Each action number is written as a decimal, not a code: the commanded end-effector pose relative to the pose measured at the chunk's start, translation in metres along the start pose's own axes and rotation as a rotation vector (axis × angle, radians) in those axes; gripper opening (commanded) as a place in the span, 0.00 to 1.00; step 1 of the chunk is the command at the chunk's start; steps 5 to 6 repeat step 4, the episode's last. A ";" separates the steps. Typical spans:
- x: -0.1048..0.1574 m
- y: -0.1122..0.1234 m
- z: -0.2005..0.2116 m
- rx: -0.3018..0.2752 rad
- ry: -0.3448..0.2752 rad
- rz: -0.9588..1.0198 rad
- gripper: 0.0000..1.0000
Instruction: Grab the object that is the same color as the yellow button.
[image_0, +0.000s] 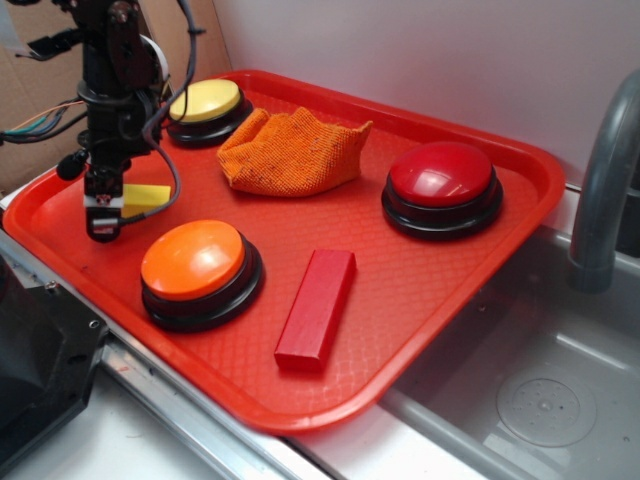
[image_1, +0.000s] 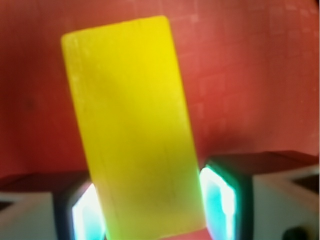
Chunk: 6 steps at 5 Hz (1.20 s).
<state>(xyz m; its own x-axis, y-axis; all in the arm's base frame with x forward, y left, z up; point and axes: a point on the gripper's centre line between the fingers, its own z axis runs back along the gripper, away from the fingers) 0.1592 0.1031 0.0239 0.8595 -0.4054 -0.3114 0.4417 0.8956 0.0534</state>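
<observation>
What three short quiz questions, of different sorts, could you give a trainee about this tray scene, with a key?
1. True or false: the yellow block lies between the fingers of the gripper.
2. Which thing lies nearest the yellow button? A) the red block B) the orange cloth C) the red button
3. Fill in: all three buttons stand on a red ____.

Key
1. True. The wrist view shows one finger on each side of the block; they touch it.
2. B
3. tray
</observation>
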 end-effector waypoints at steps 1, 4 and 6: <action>0.005 -0.023 0.121 0.030 -0.142 0.540 0.00; -0.002 -0.056 0.199 0.042 -0.149 0.666 0.00; -0.002 -0.056 0.199 0.042 -0.149 0.666 0.00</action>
